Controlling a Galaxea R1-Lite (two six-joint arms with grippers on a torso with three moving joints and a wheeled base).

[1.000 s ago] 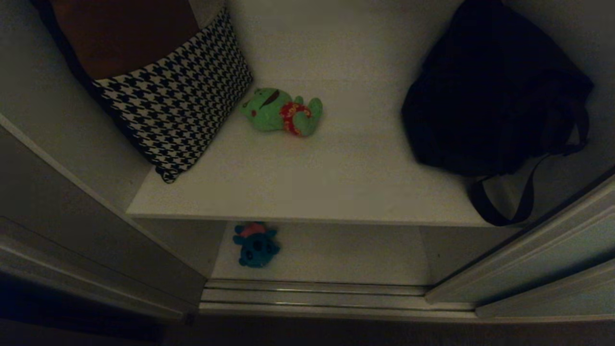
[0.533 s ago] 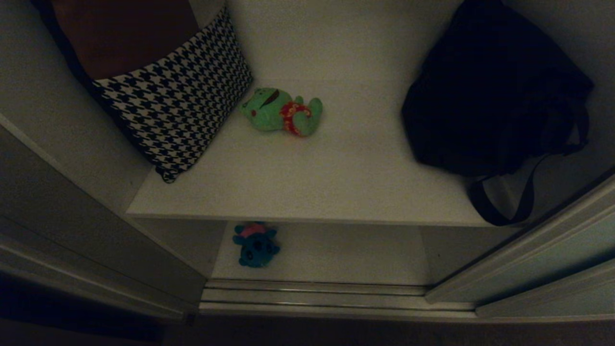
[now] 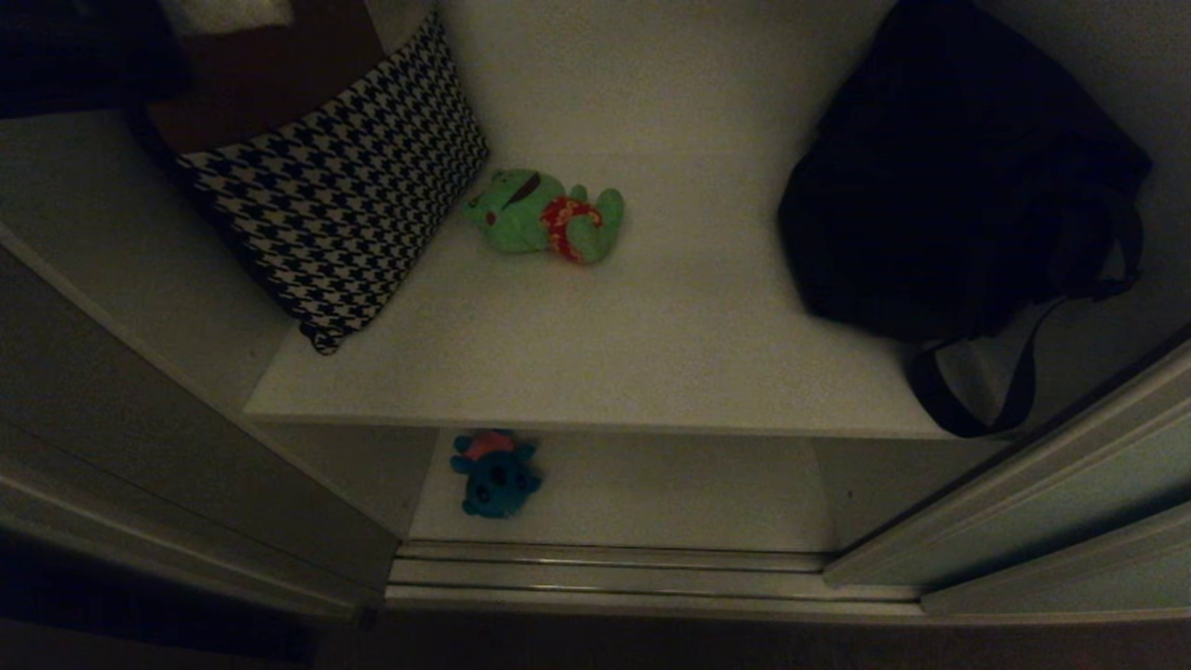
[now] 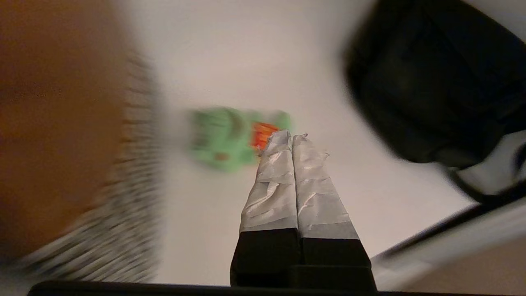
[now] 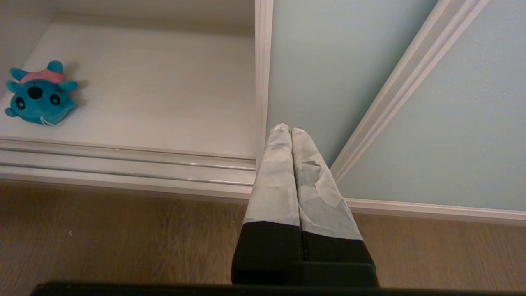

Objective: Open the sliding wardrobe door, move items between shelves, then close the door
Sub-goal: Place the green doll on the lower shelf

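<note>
While green toy (image 3: 544, 216) lies untouched, left claw (image 4: 292, 135) (shut) hovers

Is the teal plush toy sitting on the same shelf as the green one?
No, the teal plush toy lies on the lower shelf, while the green plush toy lies on the upper shelf.

My left gripper (image 4: 292, 135) and right gripper (image 5: 286, 130) had black bases and fingers wrapped in wrinkled pale grey tape.
</note>
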